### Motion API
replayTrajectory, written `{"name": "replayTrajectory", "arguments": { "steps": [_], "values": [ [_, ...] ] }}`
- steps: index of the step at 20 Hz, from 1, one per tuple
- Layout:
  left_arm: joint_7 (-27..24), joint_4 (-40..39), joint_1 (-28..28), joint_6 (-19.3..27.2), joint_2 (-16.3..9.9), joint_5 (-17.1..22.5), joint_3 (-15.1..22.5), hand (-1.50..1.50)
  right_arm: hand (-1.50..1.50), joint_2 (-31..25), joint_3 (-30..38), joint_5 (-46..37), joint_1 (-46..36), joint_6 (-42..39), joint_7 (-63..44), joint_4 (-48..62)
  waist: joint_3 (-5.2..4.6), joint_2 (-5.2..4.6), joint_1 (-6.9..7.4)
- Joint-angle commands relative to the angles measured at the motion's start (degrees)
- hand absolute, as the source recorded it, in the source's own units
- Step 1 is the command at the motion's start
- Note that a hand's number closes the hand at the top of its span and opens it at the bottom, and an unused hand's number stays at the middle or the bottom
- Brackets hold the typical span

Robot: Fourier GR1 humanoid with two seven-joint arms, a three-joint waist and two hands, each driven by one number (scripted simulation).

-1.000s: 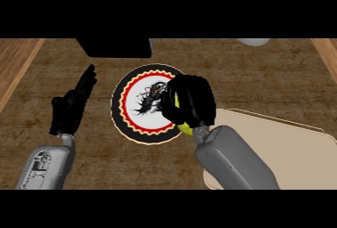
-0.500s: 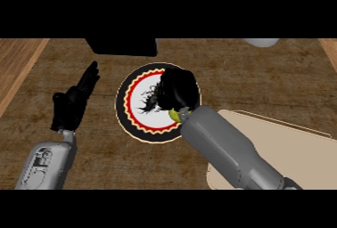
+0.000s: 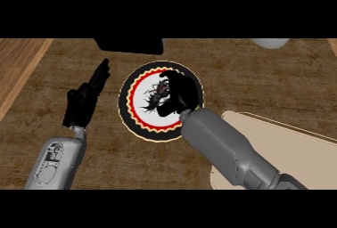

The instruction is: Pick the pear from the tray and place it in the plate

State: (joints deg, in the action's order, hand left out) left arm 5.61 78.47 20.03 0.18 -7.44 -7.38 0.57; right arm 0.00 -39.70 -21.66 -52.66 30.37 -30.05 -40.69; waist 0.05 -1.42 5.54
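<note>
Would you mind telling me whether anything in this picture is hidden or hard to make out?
Head view: the right robot hand is black against the plate, so its fingers blur together; no pear shows; the tray is cut off at the edge.

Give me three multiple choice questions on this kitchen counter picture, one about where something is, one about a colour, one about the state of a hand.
1. Where is the right hand?
A. over the plate
B. over the tray
C. at the dark box

2. What colour ring lies inside the plate's black rim?
A. blue
B. red
C. green

3. How is the left hand?
A. curled round a pear
B. flat on the tray
C. open, fingers straight

Answers: 1 A, it covers the plate's right part. 2 B, a red band circles the white centre. 3 C, its fingers point up, left of the plate, holding nothing.
</note>
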Motion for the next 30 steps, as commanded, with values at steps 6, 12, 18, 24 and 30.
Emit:
{"name": "replayTrajectory", "arguments": {
  "steps": [6, 12, 18, 24, 30],
  "values": [
    [-0.68, 0.11, -1.88, -0.42, -0.42, 0.07, -0.32, 0.00, -1.50, 0.00, 4.15, 14.07, 2.19, 14.89, 14.54, -3.36, 0.06, 0.32, -0.91],
    [-1.03, 1.34, -5.05, -1.16, -3.59, 2.38, -4.71, 0.00, -1.50, -0.10, 12.60, 17.11, 6.60, 19.39, 19.45, -7.75, -0.01, 1.40, -4.94],
    [-2.88, 2.07, -7.80, 1.57, -0.55, -0.41, -2.23, 0.00, -1.50, -7.77, 17.37, 20.35, 18.42, 15.05, 25.91, -18.24, -0.02, 1.50, -5.96],
    [1.53, 2.18, -2.98, -1.12, -2.98, 1.90, -4.86, 0.00, -1.50, -14.37, 18.27, 20.17, 29.19, 6.64, 26.04, -30.29, -0.05, 1.56, -5.97],
    [2.15, 7.17, -8.19, 1.18, -0.83, -1.10, -2.16, 0.00, -1.50, -20.07, 25.51, 24.50, 36.23, -2.77, 32.92, -33.07, -0.04, 1.53, -5.77]
  ]
}}
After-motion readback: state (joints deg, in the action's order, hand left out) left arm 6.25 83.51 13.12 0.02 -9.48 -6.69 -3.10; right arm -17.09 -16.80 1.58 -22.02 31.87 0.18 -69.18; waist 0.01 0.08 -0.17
